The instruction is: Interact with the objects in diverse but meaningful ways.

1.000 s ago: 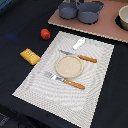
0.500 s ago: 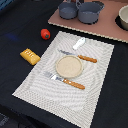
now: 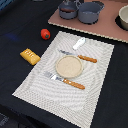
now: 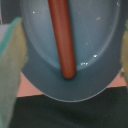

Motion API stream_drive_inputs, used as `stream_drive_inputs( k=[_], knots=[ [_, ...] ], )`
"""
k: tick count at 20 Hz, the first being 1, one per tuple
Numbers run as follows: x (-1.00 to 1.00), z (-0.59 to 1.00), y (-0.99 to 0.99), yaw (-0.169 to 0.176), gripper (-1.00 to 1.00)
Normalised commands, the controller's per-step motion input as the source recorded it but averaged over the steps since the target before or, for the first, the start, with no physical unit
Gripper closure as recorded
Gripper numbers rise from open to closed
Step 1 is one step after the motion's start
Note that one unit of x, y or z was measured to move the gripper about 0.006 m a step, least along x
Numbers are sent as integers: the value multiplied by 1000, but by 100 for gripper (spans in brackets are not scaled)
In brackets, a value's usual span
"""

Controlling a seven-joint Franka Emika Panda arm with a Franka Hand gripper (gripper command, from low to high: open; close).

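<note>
In the wrist view a reddish-brown sausage lies in a grey pot. My gripper hovers right above it. Its blurred fingers stand wide apart at either side, open, not touching the sausage. The arm does not show in the exterior view. There a red tomato and a yellow-orange bread block lie on the dark table beyond the placemat's edge, toward the exterior view's left. A white fish lies on the striped placemat near its far edge.
A tan plate sits mid-mat between an orange-handled knife and fork. Two grey pots and a third vessel stand on a pinkish board at the back.
</note>
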Motion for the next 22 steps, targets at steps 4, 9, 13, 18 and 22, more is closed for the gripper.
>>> stream_drive_inputs(
  k=[4,9,13,18,22],
  knots=[
    [-6,304,-309,-7,-100],
    [-123,373,-927,-1,-100],
    [-211,271,-904,0,-100],
    [-342,32,-805,-16,-100],
    [-389,-182,-759,-28,-100]
  ],
)
